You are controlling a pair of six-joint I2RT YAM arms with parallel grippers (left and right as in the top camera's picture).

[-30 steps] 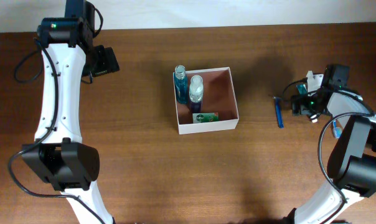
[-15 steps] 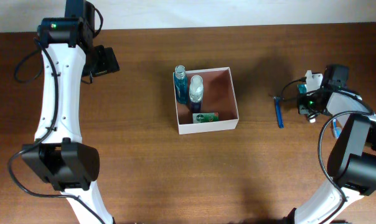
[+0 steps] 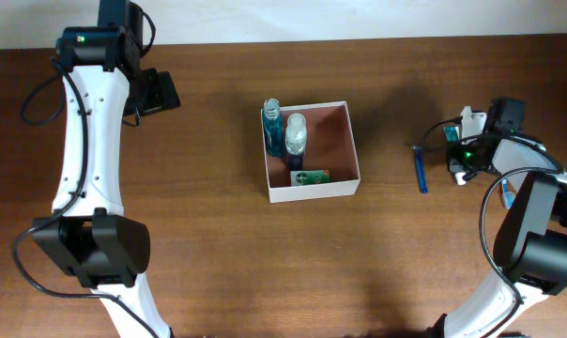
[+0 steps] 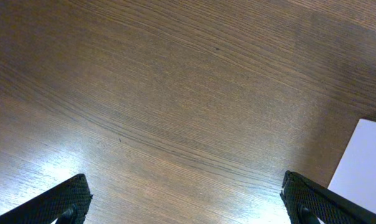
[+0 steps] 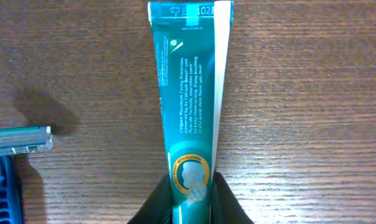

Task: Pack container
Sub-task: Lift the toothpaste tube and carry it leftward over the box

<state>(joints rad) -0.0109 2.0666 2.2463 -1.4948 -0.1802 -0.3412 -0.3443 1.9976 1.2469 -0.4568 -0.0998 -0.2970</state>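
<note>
The container [image 3: 314, 193], a white-walled square box with a reddish-brown inside, stands mid-table. It holds two blue bottles [image 3: 273, 129] and a small green packet [image 3: 310, 176]. Far to its right, my right gripper [image 3: 455, 143] is down at the table. In the right wrist view the right gripper [image 5: 191, 194] is shut on the lower end of a green toothpaste tube [image 5: 191, 93], which lies flat on the wood. My left gripper [image 3: 158, 92] is at the far left of the table. The left wrist view shows the left gripper [image 4: 185, 202] open over bare wood.
A blue razor [image 3: 421, 170] lies on the table between the container and my right gripper, and its head [image 5: 17, 140] shows left of the tube. A white edge [image 4: 365, 163] shows at the right of the left wrist view.
My right gripper's jaws have closed from wide open onto the toothpaste tube, with a slight shift of the wrist. The left arm has not moved.
</note>
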